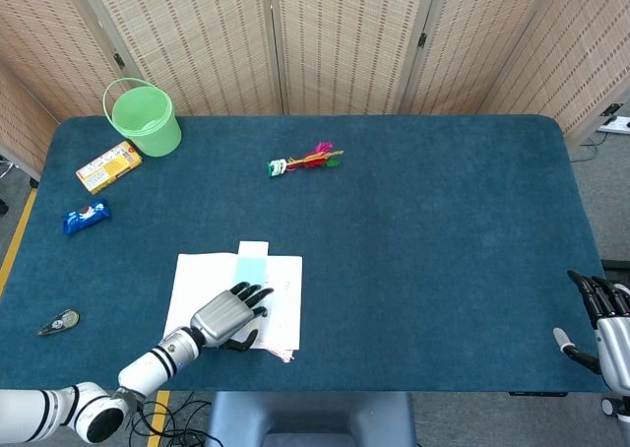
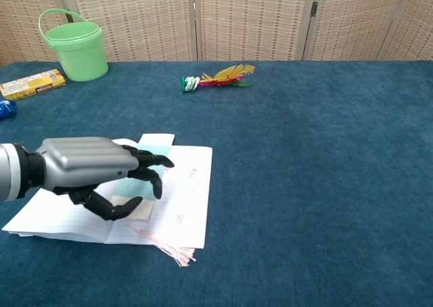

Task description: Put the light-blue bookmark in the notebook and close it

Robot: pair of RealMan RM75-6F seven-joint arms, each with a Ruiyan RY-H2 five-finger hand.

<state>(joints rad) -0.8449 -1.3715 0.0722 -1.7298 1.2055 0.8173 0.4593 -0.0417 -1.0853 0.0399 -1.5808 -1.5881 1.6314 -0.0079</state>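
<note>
Light-blue bookmark point(image 1: 252, 268), white notebook point(image 1: 281, 299), green bucket point(image 1: 146, 120).

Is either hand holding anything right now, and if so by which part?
Nothing looks held. The left hand hovers over the open notebook with the light-blue bookmark on the page; whether its fingertips touch cannot be told. The right hand is off at the table's edge.

One notebook point(image 1: 281, 299), one bookmark point(image 1: 251, 267), one bucket point(image 1: 145, 120), two hands point(image 1: 228, 318).
</note>
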